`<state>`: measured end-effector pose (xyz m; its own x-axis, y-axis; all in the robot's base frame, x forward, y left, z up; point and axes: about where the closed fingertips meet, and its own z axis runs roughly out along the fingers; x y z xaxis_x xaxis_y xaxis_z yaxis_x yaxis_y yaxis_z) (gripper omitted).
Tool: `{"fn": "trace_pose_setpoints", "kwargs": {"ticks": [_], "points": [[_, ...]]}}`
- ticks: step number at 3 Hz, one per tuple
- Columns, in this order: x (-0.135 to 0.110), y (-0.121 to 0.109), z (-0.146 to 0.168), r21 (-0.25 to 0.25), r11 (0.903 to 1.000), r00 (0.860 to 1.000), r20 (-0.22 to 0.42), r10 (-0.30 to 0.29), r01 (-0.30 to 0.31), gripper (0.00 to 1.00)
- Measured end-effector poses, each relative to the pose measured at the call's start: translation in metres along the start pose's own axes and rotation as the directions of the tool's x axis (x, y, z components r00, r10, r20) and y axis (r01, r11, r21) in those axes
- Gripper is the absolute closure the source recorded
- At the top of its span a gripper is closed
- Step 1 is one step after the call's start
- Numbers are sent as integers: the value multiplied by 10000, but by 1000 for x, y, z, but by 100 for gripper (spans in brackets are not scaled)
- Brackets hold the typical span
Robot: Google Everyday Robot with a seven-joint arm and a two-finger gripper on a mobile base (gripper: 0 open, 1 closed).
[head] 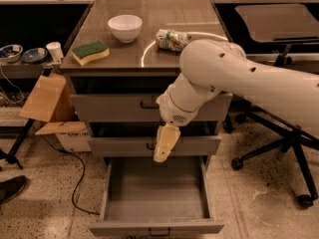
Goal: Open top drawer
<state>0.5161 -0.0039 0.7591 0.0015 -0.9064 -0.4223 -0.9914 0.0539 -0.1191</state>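
Observation:
The top drawer is the uppermost grey front of the cabinet, just under the tabletop, and it is closed. Its small black bar handle shows at the centre, partly covered by my arm. My gripper hangs pointing down in front of the middle drawer, just below and slightly right of the top drawer's handle and apart from it. It holds nothing. The bottom drawer is pulled fully out and empty.
On the cabinet top are a white bowl, a green-and-yellow sponge and a crumpled packet. A cardboard box leans at the left. An office chair base stands at the right. A cable lies on the floor.

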Motion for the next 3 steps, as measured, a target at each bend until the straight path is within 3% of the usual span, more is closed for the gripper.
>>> {"fn": "trace_pose_setpoints", "kwargs": {"ticks": [2,3], "points": [[1,-13,7,51,9995,9995,150,295,-296,0],[11,-34,27,5,9975,9973,-197,706,-706,0]]}}
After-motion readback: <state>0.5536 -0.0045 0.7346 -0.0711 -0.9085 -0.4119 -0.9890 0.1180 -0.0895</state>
